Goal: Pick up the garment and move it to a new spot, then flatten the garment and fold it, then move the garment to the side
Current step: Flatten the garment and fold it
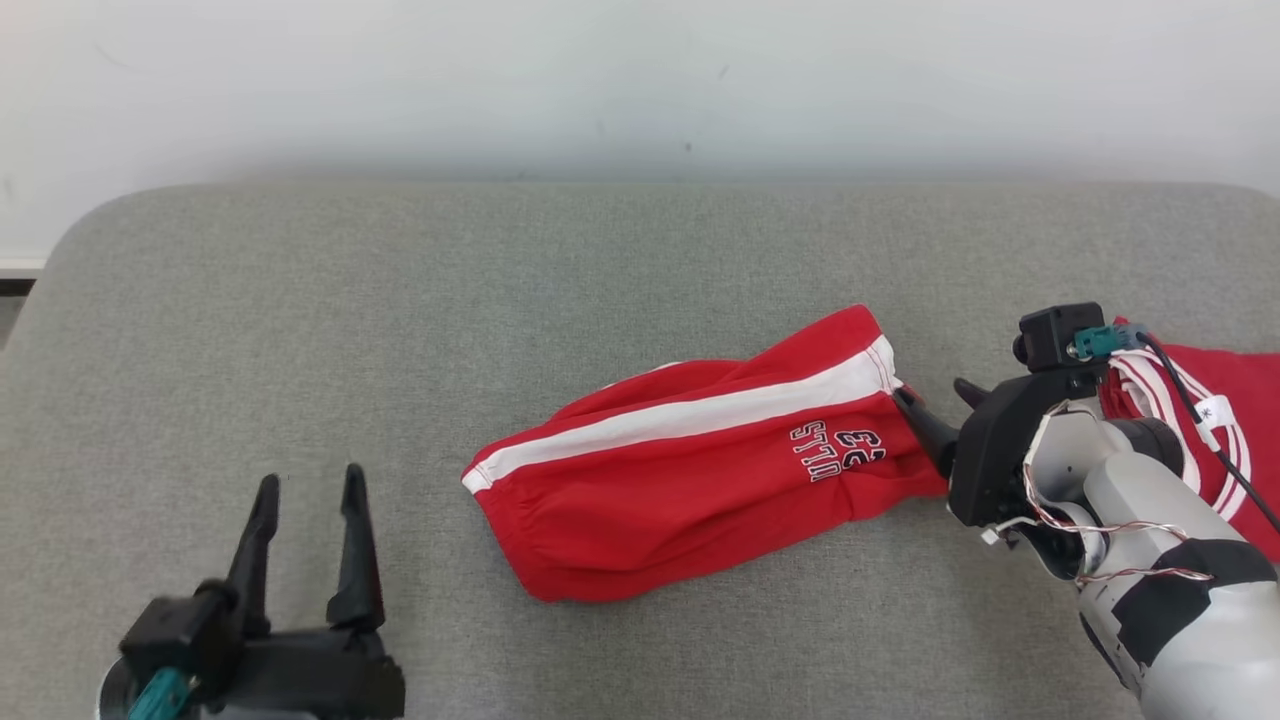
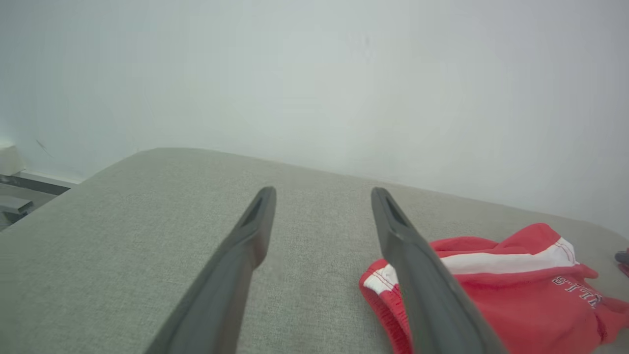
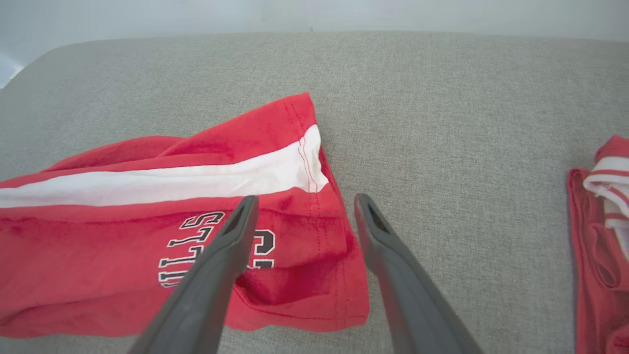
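The garment [image 1: 690,470], a pair of red shorts with a white side stripe and dark lettering, lies just right of centre in the head view on the grey padded surface [image 1: 400,300]. It looks doubled over lengthwise, waistband towards the lower left and hem towards the right. The right gripper [image 1: 930,390] sits at that hem end with its two fingers spread wide and nothing between them; from its wrist, one finger hangs over the lettering and the other over bare grey beside the hem. The left gripper [image 1: 310,478] is in the lower left corner, well apart from the cloth, also spread wide and empty. I'd say the folding step is in hand, with one fold made and no grip on the cloth. A second red garment [image 1: 1240,400] lies at the right edge. Next, I'd expect the right fingers to pinch the hem corner, and the left to reach the waistband.
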You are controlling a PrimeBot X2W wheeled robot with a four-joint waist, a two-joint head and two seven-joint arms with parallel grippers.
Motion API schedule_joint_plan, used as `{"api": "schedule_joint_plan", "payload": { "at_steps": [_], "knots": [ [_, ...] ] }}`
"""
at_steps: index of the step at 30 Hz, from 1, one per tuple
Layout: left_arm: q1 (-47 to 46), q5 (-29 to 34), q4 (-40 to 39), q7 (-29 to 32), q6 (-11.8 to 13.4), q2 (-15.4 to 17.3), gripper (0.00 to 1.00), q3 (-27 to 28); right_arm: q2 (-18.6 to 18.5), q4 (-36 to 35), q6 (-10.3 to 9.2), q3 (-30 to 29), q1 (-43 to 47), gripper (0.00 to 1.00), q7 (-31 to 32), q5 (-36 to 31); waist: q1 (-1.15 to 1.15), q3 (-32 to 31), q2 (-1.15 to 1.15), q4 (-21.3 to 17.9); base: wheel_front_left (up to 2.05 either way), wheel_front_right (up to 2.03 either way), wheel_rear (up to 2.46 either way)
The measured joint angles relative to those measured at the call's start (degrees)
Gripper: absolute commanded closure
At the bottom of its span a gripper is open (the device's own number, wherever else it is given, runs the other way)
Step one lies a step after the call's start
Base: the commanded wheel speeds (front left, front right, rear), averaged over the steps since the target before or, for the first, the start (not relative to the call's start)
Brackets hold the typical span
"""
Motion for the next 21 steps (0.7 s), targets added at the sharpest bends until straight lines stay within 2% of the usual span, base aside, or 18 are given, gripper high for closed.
{"api": "schedule_joint_plan", "payload": {
  "at_steps": [6,12,18,21],
  "knots": [
    [5.20,5.83,-2.21,0.00,-3.33,-4.37,0.00,5.56,-0.25,3.56,0.00,0.03,-0.64,0.00,-0.41,-0.27,0.00,0.34,0.00,1.23,0.00,0.00,0.00],
    [5.76,7.67,-1.79,0.00,-7.33,-5.87,0.00,8.25,-0.18,8.21,0.00,-0.74,-3.71,0.00,-0.09,-0.23,0.01,2.00,0.00,2.91,0.00,0.00,0.00],
    [5.75,8.03,-2.03,0.00,-8.93,-6.27,0.00,8.87,0.12,13.41,0.00,-1.79,-6.82,0.00,1.55,-0.46,0.01,4.14,0.00,4.77,0.00,0.00,0.00],
    [5.74,7.50,-2.69,0.00,-8.49,-6.33,0.00,8.26,0.56,14.82,0.00,-2.14,-7.11,0.00,2.04,0.01,0.02,5.08,0.00,5.74,0.00,0.00,0.00]
  ]
}}
